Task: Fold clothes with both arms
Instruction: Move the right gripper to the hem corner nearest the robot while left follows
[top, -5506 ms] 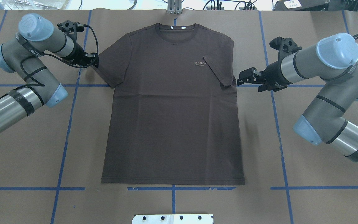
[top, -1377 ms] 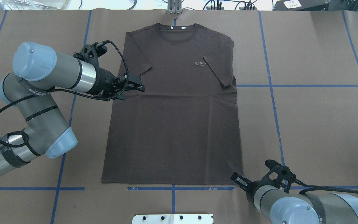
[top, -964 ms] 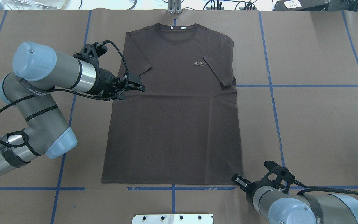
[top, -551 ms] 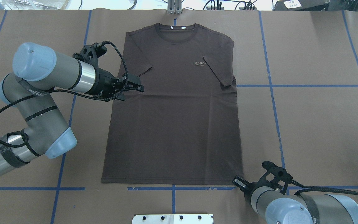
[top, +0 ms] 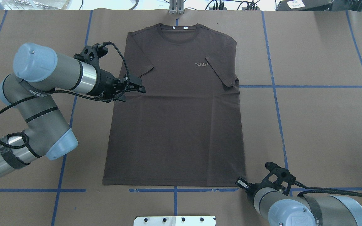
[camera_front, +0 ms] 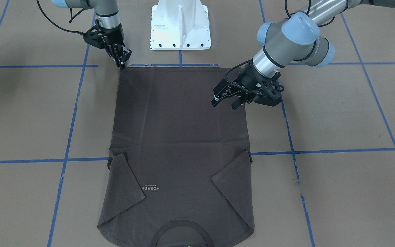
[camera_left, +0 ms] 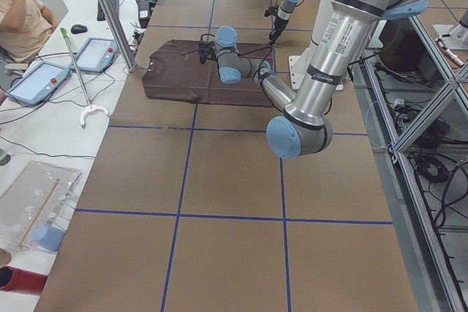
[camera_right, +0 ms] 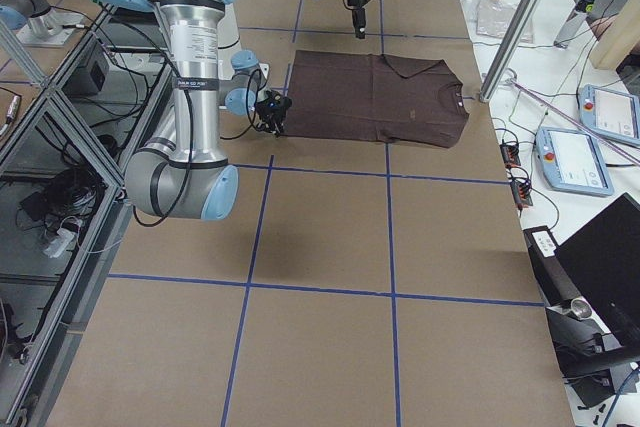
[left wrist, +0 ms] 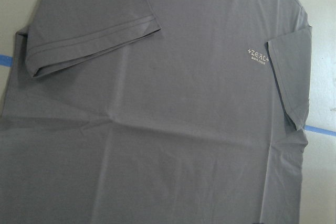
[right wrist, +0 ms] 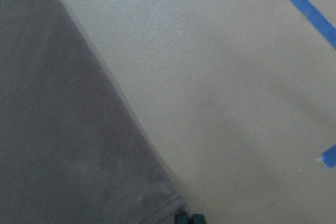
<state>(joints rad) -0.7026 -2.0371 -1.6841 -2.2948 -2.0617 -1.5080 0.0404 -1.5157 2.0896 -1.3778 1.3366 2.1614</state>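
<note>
Left gripper (camera_front: 224,101): jaws apart, over the T-shirt (top: 174,131) side edge just below its folded-in sleeve. Right gripper (camera_front: 122,62): tip at the hem corner nearest the robot, can't tell if jaws are together. T-shirt lies flat, logo up, both sleeves folded inward, on brown worktop (top: 325,125) with blue tape lines (top: 309,86).

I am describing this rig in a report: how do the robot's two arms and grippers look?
The left arm and the right arm are silver-grey tubes with light blue joint caps and black bands. The left gripper and the right gripper are black and two-fingered, and a black braided cable runs from each wrist.
</note>
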